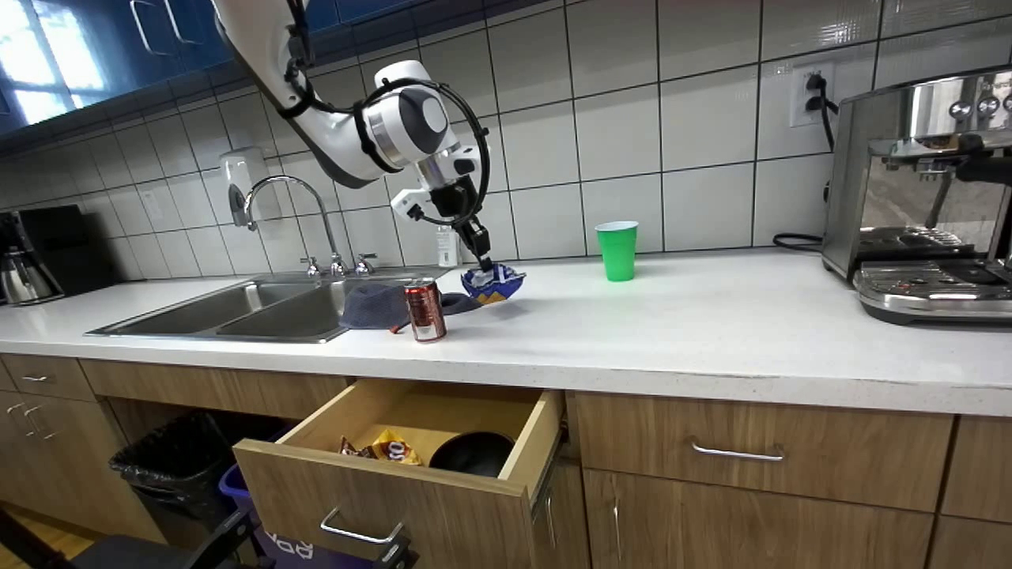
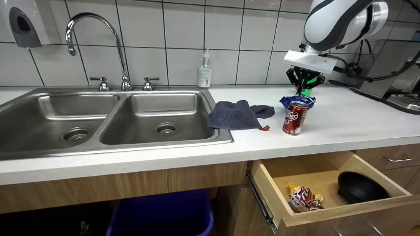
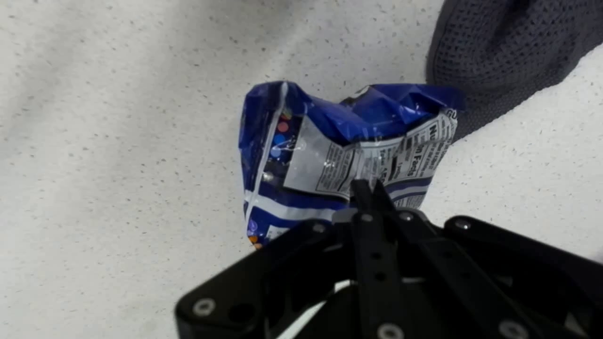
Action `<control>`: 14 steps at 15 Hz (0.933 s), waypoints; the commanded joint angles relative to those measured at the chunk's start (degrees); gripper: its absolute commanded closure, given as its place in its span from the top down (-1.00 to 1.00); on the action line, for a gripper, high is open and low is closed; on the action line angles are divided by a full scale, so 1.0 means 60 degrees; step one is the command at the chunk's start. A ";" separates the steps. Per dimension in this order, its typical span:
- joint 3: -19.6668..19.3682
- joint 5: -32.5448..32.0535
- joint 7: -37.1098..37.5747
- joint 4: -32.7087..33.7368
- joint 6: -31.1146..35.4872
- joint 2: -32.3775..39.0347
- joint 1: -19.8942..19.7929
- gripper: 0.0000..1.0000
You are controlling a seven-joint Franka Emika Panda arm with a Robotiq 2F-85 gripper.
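My gripper (image 3: 369, 184) points down and is shut on a blue snack bag (image 3: 315, 165), pinching a gathered fold near the middle of its printed back. In an exterior view the bag (image 1: 506, 281) bends up at both sides around the fingertips; whether it touches the counter I cannot tell. A red soda can (image 2: 294, 118) stands upright in front of the bag and hides part of it in an exterior view. The dark grey mesh cloth (image 3: 494, 61) lies beside the bag, draped towards the sink. A green cup (image 1: 618, 253) stands upright farther along the counter.
Below the counter (image 1: 711, 316) a drawer (image 1: 379, 498) is pulled out, holding a black bowl (image 2: 361, 188) and a yellow-brown snack bag (image 2: 305, 198). The double sink (image 2: 111, 114) with its tall faucet (image 2: 121, 55) lies to one side, the espresso machine (image 1: 933, 197) to the opposite side.
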 commanded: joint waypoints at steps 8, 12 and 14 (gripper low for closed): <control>-0.0107 -0.1729 0.0946 -0.3604 0.0754 -0.3001 -0.0073 -1.00; 0.0105 -0.2600 0.1540 -0.4683 0.0824 -0.3939 -0.0411 -1.00; 0.0274 -0.2954 0.1772 -0.5198 0.0837 -0.4408 -0.0633 -1.00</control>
